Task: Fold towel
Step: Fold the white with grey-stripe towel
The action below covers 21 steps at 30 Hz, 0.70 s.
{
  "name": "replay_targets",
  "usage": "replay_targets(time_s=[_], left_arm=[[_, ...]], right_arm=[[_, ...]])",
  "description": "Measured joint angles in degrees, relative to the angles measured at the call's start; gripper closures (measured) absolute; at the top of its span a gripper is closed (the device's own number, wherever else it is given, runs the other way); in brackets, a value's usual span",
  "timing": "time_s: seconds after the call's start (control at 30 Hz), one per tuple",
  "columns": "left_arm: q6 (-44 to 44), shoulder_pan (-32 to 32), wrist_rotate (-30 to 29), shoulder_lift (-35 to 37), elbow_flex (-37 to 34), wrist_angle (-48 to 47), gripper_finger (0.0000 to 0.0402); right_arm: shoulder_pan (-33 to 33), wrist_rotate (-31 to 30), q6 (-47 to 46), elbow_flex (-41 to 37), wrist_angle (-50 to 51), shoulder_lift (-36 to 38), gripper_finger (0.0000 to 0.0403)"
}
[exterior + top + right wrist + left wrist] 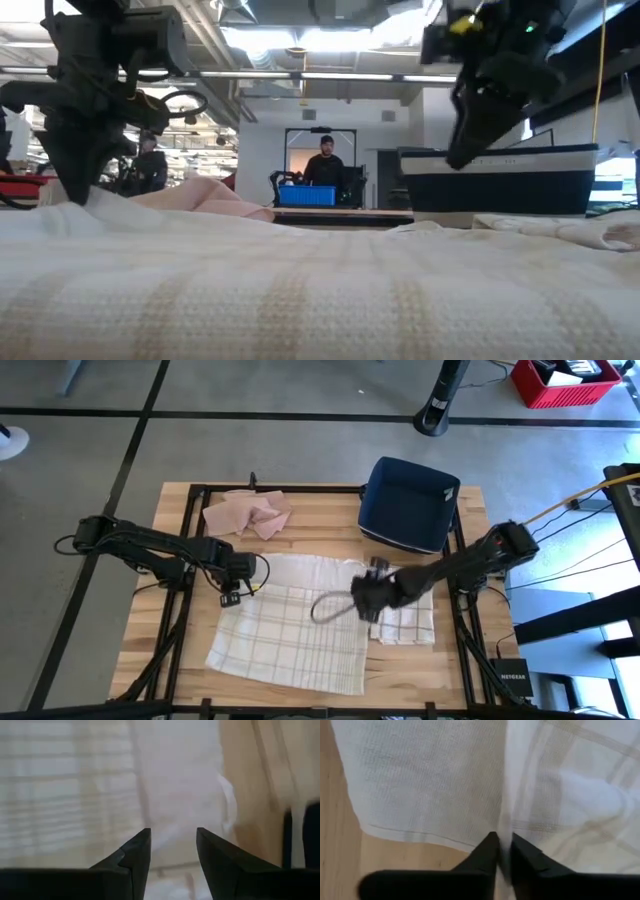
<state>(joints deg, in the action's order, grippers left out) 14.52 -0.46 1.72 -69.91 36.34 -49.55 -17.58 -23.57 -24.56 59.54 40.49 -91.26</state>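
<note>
From above, the checked towel point(290, 635) lies spread on the wooden table point(180, 510), a pink cloth point(247, 513) well apart. The left gripper point(503, 851) pinches a towel fold (fingers nearly together). The right gripper point(172, 845) hovers with fingers apart.

i count on the table: one checked towel point(290, 635), one pink cloth point(247, 514), one navy bin point(408, 504), two grippers, left point(243, 586) and right point(365, 598).
</note>
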Motion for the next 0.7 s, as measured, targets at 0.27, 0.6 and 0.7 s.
replay_targets(time_s=[0.27,0.6,0.7], left_arm=[[0.04,-0.36,-0.01,0.0,0.0,0.54,0.0388],[-0.34,-0.36,-0.03,0.0,0.0,0.63,0.0393],[-1.18,-0.36,-0.01,0.0,0.0,0.75,0.0398]], right_arm=[[8.68,19.44,-2.17,-9.23,-5.92,0.31,0.0242],[11.65,29.8,3.83,-12.6,-15.49,0.25,0.0242],[11.65,30.46,4.52,-12.59,-16.93,-0.17,0.0242]])
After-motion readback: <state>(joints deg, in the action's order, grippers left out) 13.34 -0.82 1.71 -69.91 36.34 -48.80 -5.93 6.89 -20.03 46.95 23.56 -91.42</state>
